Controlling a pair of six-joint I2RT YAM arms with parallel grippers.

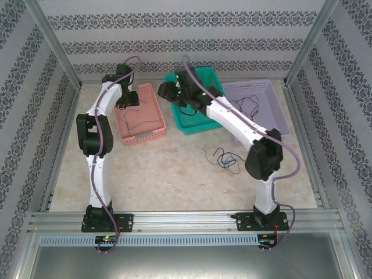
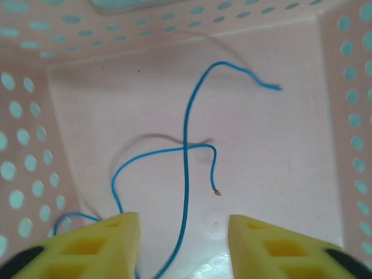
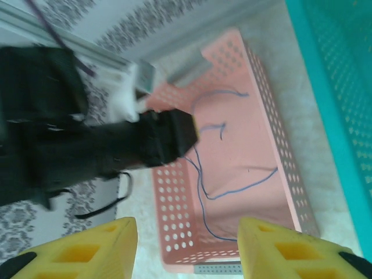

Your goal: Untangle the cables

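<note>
Blue cable [image 2: 186, 174] lies loose in pink basket [image 2: 290, 163]; my left tool [image 2: 183, 232] stands wide astride it, my right tool [image 3: 187, 232] wide, empty.

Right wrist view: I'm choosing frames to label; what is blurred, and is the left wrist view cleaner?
Right wrist view: the dark left arm up front is smeared, the pink basket soft. Left wrist view: the blue cable is crisp, with a faint shadow and slight floor glare.
</note>
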